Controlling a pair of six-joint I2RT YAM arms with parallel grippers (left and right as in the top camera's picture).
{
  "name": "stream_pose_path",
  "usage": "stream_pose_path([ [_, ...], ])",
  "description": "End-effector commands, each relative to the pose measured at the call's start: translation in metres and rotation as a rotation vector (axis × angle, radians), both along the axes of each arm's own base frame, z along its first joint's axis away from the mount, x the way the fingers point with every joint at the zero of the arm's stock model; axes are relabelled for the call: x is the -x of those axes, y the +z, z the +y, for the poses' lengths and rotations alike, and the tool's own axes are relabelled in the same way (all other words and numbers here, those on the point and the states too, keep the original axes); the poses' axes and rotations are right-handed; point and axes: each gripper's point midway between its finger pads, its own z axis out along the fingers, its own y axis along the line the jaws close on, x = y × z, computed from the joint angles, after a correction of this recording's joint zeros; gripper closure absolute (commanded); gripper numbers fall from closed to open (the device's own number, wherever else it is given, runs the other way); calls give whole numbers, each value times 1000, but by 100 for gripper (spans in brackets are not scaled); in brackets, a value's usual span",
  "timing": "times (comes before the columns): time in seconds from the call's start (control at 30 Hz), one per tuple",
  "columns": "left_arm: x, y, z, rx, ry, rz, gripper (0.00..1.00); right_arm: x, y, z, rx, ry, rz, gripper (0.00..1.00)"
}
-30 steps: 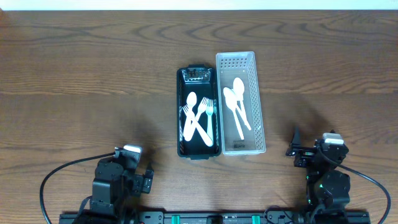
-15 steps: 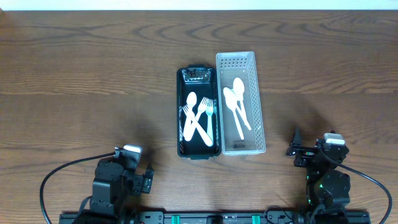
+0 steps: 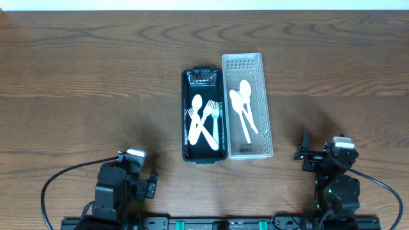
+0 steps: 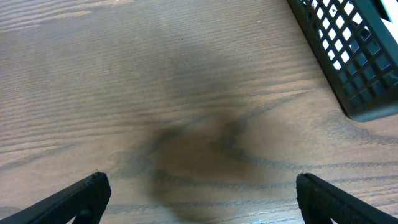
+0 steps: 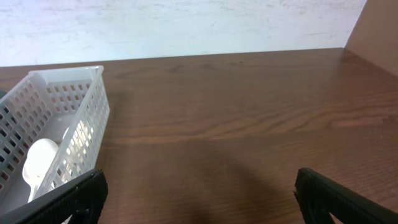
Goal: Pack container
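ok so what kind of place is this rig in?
Most likely a lab or test bench, not a kitchen: a wood-grain table against a plain white wall, left arm and right arm cabled at its near edge, a black basket and white basket of white cutlery staged mid-table.

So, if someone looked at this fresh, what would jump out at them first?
A black basket holding crossed white forks and a spoon sits side by side with a white basket holding white spoons, at the centre of the overhead view. Both arms sit low in that view, well short of the baskets, with the left gripper and right gripper open and holding nothing.
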Motion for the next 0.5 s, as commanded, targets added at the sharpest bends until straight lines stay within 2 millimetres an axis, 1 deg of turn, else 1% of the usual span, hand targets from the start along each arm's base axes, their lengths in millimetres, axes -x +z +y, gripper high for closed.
stream_pose_path([
  [0.0,1,0,-1,5,-2,-1,2,0,0,2,-16,4,-3,1],
  [0.07,1,0,0,5,1,-2,2,0,0,2,-16,4,-3,1],
  [0.1,0,1,4,-9,19,-9,2,0,0,2,-16,4,-3,1],
  [0.2,-2,8,7,-2,41,-57,2,0,0,2,-16,4,-3,1],
  [0.23,-5,14,7,7,42,-93,2,0,0,2,-16,4,-3,1],
  [0.37,-27,55,4,9,13,-361,2,0,0,2,-16,4,-3,1],
  [0.43,-40,68,3,11,12,-458,2,0,0,2,-16,4,-3,1],
  [0.47,-46,72,2,17,15,-495,2,0,0,2,-16,4,-3,1],
])
